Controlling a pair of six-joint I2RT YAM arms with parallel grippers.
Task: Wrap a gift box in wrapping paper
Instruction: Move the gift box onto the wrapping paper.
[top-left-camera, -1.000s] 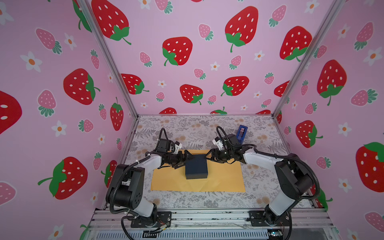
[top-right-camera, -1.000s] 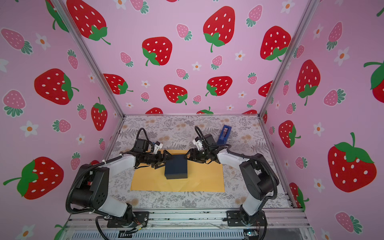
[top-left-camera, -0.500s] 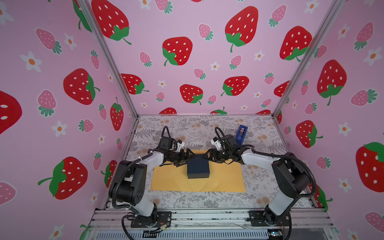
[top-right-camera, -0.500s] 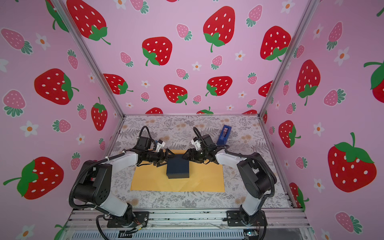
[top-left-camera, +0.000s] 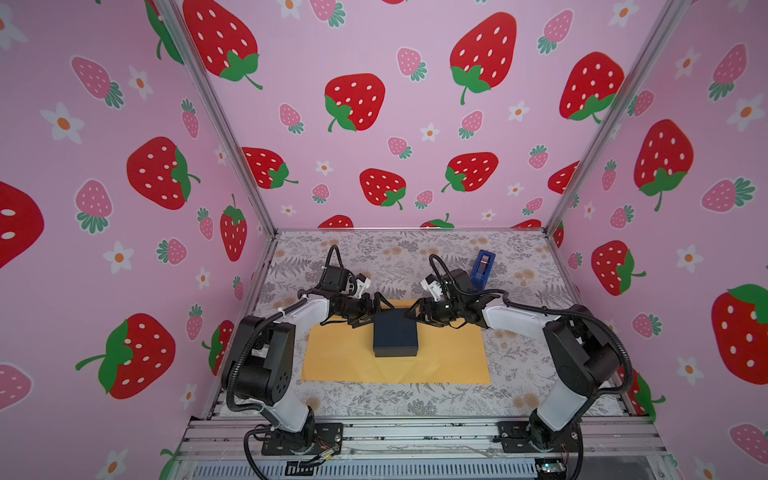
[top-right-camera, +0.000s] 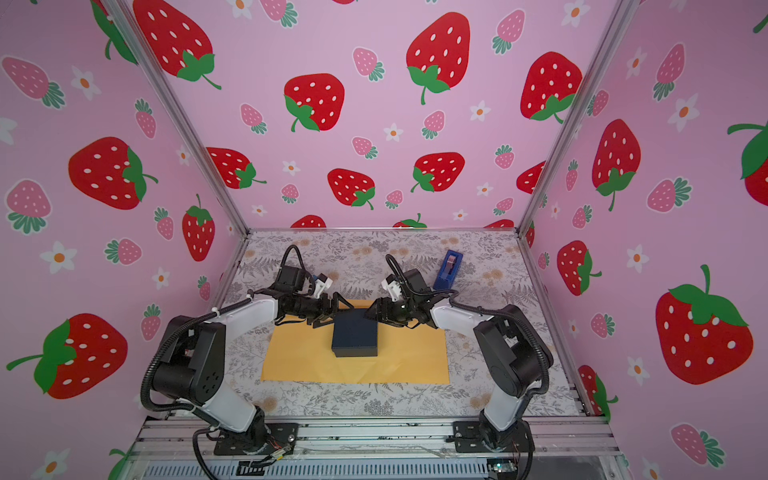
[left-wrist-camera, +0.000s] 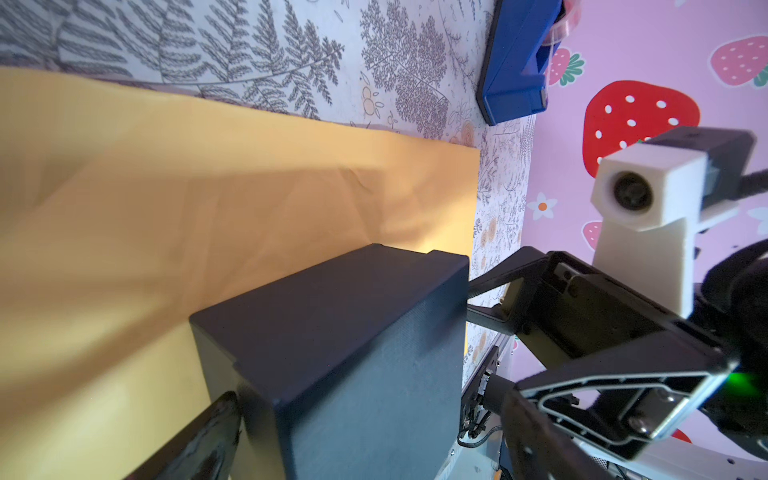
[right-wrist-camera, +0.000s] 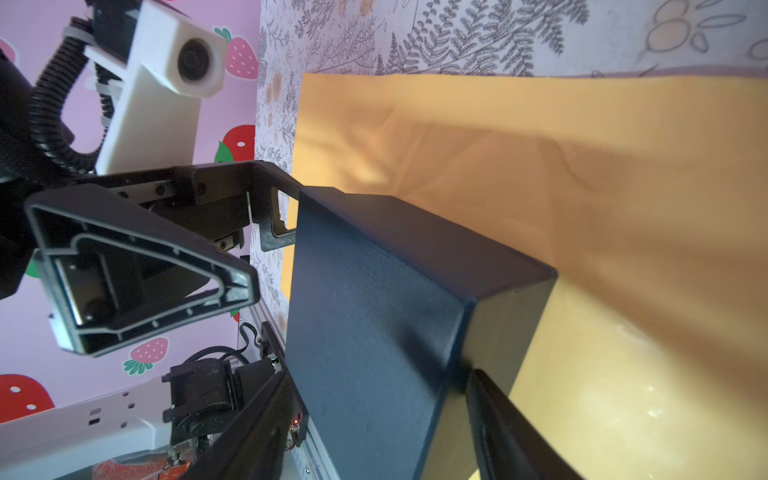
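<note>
You get both top views from high above the gift box (top-left-camera: 395, 338), on its near side by the arm bases (top-left-camera: 299, 440), tilted steeply down and far enough back that both share the whole wrapping paper (top-left-camera: 345, 357), the table (top-left-camera: 519, 374) and the walls (top-left-camera: 374, 124). Your left wrist camera (right-wrist-camera: 183, 62) sits close on the box's left looking right, your right wrist camera (left-wrist-camera: 636, 195) close on its right looking left. Facing each other, they share the box, the paper's far edge and each other's housing.
</note>
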